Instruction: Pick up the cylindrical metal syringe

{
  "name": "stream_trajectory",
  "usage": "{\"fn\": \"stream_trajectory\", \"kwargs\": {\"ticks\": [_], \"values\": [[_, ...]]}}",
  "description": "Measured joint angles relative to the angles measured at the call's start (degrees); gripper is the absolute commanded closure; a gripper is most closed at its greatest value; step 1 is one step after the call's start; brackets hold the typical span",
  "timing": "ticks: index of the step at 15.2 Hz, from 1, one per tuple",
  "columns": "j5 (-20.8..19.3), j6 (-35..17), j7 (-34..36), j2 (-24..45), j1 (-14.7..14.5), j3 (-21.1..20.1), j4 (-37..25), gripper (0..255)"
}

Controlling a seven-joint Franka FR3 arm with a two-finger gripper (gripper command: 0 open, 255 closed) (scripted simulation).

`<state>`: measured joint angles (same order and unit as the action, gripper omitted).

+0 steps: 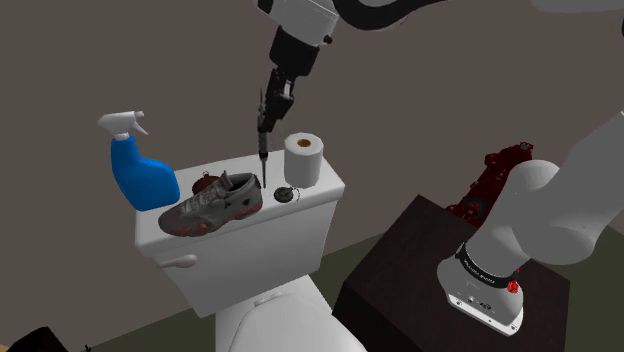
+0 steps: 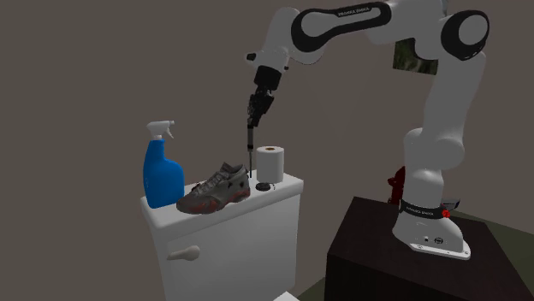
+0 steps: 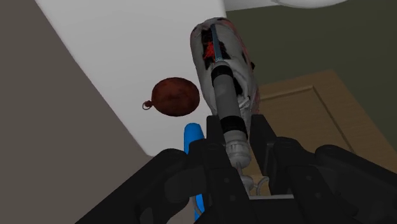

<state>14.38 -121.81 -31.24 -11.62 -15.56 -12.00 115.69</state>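
grasp: done, end effector (image 1: 264, 120) clamped on syringe (image 3: 224, 89) | position: syringe hangs upright over toilet tank lid (image 1: 325, 192), behind shoe (image 1: 212, 205) (tip clearance unclear) | left: probably lifting clear

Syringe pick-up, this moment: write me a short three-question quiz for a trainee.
1. True or false: the black two-finger gripper is shut on the slim dark-grey cylindrical syringe.
2. What lies on the white toilet tank lid between the blue spray bottle and the white paper roll?
3. The small round brown thing is: A, in the gripper; B, on the lid; C, on the floor.
Key: 1 true; 2 the grey-and-red shoe; 3 B.
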Motion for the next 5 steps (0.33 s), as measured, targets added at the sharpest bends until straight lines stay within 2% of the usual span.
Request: {"fn": "stream_trajectory", "kwargs": {"ticks": [5], "values": [[-0.44, 3.47, 0.65, 0.07, 0.16, 0.16, -3.60, 255]]}}
